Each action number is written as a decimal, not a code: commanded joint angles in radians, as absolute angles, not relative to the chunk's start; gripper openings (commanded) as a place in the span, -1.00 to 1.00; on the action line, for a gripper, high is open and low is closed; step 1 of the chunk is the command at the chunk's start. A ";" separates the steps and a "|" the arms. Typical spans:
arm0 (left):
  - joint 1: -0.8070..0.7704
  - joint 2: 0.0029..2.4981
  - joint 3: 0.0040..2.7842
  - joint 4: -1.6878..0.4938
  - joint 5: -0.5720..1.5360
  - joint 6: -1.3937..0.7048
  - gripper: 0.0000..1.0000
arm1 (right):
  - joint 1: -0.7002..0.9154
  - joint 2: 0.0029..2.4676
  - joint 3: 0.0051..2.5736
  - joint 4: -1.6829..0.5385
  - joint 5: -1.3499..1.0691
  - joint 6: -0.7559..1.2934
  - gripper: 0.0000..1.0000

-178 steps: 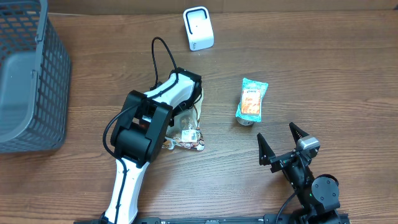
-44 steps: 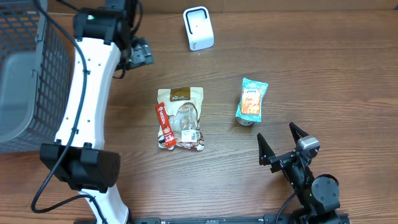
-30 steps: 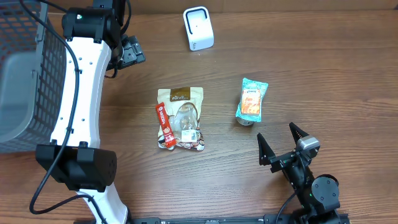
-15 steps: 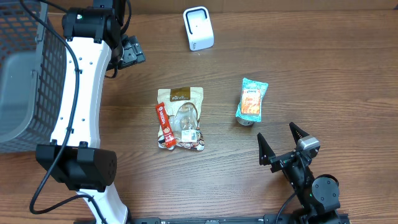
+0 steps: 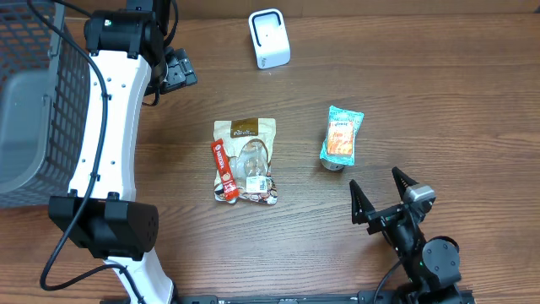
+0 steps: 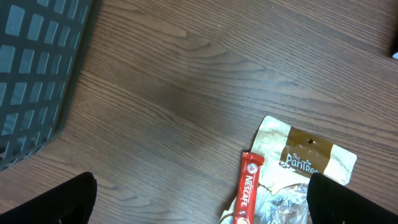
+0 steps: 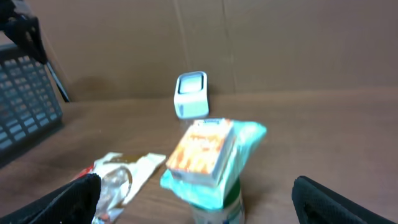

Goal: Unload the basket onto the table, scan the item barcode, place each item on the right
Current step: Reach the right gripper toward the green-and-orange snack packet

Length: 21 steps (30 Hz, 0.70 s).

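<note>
You see the right end effector [image 5: 375,181] by the table's near edge, fingers spread, empty. Mid-table lies the brown pouch [image 5: 253,156]. The red Nescafe stick [image 5: 221,168] touches its basket-facing side. The teal snack packet [image 5: 342,135] lies apart, toward the right edge. The left end effector [image 5: 177,71] hangs spread and empty beside the basket [image 5: 34,110]. The white scanner [image 5: 269,38] stands at the far edge.

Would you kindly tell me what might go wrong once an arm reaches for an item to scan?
The Nescafe stick lies on the edge of the brown pouch, so a grasp may lift or drag both. The teal snack bag is perched on a small can; a nudge from the open right gripper could tip it off.
</note>
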State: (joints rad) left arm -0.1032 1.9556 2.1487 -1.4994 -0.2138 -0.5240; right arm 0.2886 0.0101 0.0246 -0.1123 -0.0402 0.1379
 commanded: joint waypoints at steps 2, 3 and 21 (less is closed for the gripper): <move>-0.105 1.944 2.146 -1.499 -0.224 -0.530 0.99 | 0.284 0.012 0.192 -0.197 -0.027 0.176 1.00; -0.105 1.944 2.146 -1.499 -0.224 -0.531 0.99 | 0.284 0.024 0.245 -0.235 -0.026 0.176 1.00; -0.105 1.944 2.146 -1.499 -0.224 -0.530 0.99 | 0.284 0.788 1.127 -0.923 -0.076 0.176 1.00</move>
State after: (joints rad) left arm -0.1032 1.9556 2.1479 -1.4990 -0.2138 -0.5240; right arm 0.2882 0.7090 1.0977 -0.9062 -0.0326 0.1692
